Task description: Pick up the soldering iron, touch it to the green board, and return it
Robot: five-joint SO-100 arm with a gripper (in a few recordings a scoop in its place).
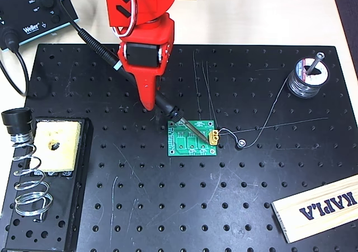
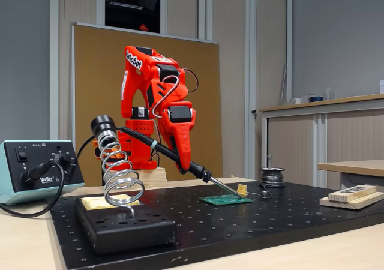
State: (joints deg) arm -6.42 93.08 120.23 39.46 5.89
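Observation:
My red gripper is shut on the soldering iron, gripping its black handle just behind the wider collar. The iron slants down to the right, its cable trailing back toward the control box. Its thin metal tip rests on the green board close to the yellow connector. The board lies flat near the middle of the black perforated plate.
At the left stands the holder base with its coiled spring and yellow sponge. The Weller box sits at the back left. A solder spool and a wooden KAPLA block are at the right.

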